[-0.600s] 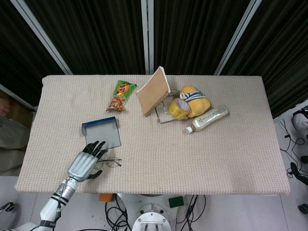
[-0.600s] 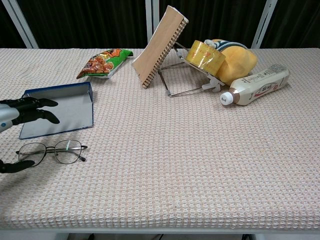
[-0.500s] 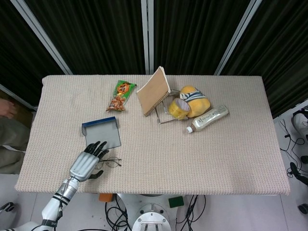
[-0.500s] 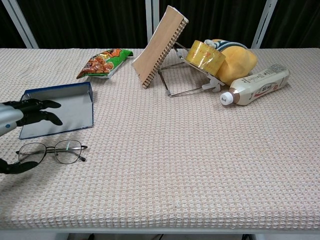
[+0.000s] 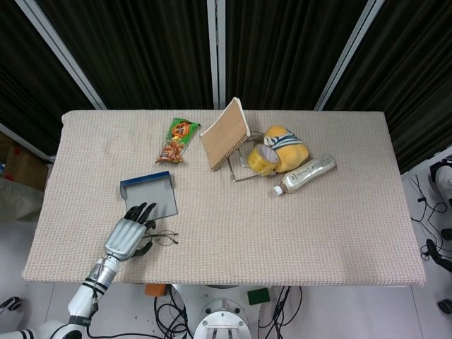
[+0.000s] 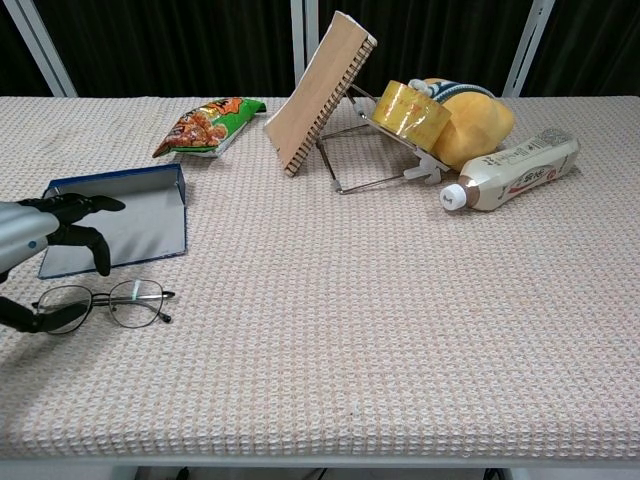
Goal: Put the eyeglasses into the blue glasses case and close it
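Observation:
The eyeglasses (image 6: 108,303) with a thin dark wire frame lie folded near the table's front left edge, also seen in the head view (image 5: 163,239). Just behind them the blue glasses case (image 6: 125,228) lies open, its lid standing up at the far side (image 5: 147,183). My left hand (image 5: 128,236) hovers over the left end of the glasses, fingers (image 6: 72,212) spread and bent downward above the case's front edge. Its thumb (image 6: 25,319) lies low at the left lens rim. Nothing is gripped. My right hand does not show in either view.
A green snack bag (image 5: 179,140), a notebook (image 5: 225,133) leaning on a wire stand, a tape roll (image 5: 262,159), a yellow plush toy (image 5: 288,148) and a lying bottle (image 5: 304,174) sit at the back middle. The table's front edge (image 5: 212,280) is close to the hand.
My left hand has edged slightly forward and its fingers have bent downward over the glasses. The thumb has moved in against the left lens. Glasses and case have not moved.

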Available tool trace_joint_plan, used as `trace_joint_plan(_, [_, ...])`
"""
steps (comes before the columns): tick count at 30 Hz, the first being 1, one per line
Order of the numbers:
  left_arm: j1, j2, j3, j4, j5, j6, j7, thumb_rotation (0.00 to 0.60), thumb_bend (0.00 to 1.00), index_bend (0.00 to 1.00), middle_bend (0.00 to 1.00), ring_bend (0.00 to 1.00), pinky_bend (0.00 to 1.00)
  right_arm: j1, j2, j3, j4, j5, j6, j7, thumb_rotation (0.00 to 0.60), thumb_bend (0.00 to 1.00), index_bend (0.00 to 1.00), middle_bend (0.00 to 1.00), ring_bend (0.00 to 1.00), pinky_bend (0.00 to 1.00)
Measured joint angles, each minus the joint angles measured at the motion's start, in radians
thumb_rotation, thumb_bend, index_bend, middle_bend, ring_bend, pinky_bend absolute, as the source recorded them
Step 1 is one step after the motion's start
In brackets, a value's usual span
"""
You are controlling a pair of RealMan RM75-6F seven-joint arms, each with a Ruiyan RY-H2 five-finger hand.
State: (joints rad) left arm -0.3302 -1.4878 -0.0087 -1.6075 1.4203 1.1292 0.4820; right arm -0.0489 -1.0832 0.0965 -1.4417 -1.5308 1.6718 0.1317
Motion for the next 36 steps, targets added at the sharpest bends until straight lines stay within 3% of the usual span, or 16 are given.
trace_joint_plan(15, [-0.034, -0.032, -0.004, 0.021, -0.047, -0.031, -0.010, 0.521, 0.33, 0.49, 0.05, 0.00, 0.14, 0.000, -0.012, -0.001, 0.020, 0.011, -0.011, 0.005, 0.600, 0.33, 0.00, 0.00, 0.00, 0.00])
trace_joint_plan(28, [-0.051, -0.039, -0.004, 0.022, -0.084, -0.034, 0.010, 0.600, 0.36, 0.54, 0.07, 0.00, 0.14, 0.002, -0.023, 0.000, 0.041, 0.020, -0.023, 0.017, 0.600, 0.33, 0.00, 0.00, 0.00, 0.00])
trace_joint_plan(36, [-0.052, -0.042, -0.005, 0.028, -0.068, -0.006, -0.014, 0.600, 0.46, 0.59, 0.09, 0.00, 0.15, 0.002, -0.027, -0.001, 0.047, 0.019, -0.023, 0.019, 0.600, 0.33, 0.00, 0.00, 0.00, 0.00])
